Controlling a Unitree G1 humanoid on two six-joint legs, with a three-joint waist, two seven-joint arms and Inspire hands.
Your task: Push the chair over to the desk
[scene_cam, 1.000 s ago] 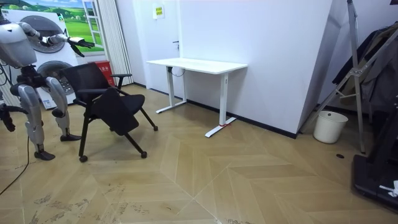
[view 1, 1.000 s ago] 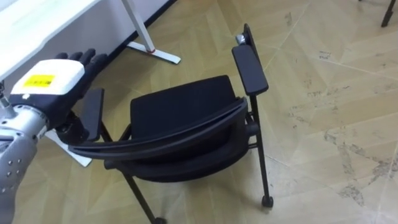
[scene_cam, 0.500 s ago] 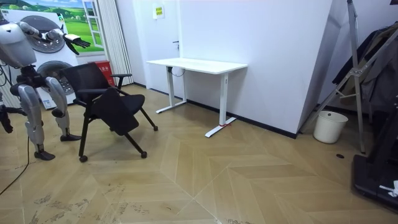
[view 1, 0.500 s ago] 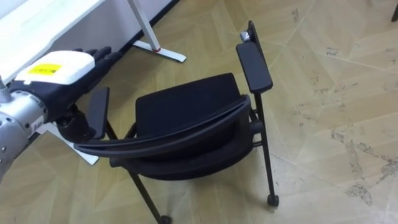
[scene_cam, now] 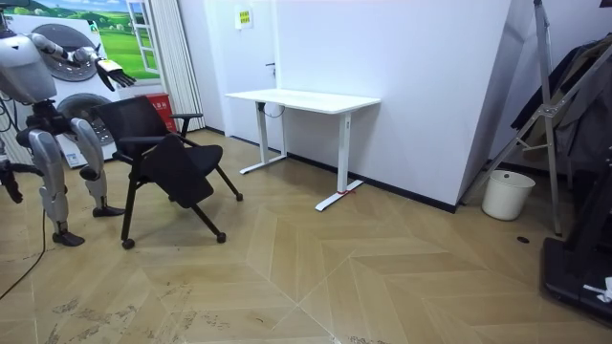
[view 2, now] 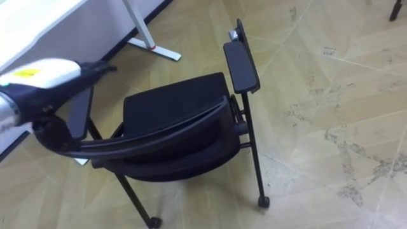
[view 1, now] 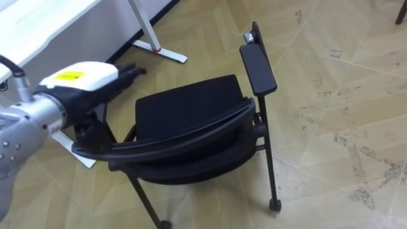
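Observation:
A black chair (view 1: 187, 108) on casters stands right in front of me, its curved backrest (view 1: 172, 137) nearest and its seat facing away. Its right armrest (view 1: 257, 60) is free. My left hand (view 1: 89, 83) hovers with straight fingers above the left armrest (view 1: 98, 117), not touching the chair, and also shows at the left of the right eye view (view 2: 44, 76). In the room view I stand behind the chair (scene_cam: 163, 153) with the left hand (scene_cam: 110, 72) raised. My right hand (scene_cam: 8, 182) hangs low behind me at the room view's left edge.
A white desk (view 1: 38, 25) stands to the left beyond the chair, with its foot (view 1: 159, 51) on the wood floor. In the room view the desk (scene_cam: 301, 98) is against the wall, and a white bin (scene_cam: 507, 194) and a stand are at the far right.
My left hand has swung right and forward over the left armrest, its fingers now pointing toward the seat. In the room view the chair stays where it was.

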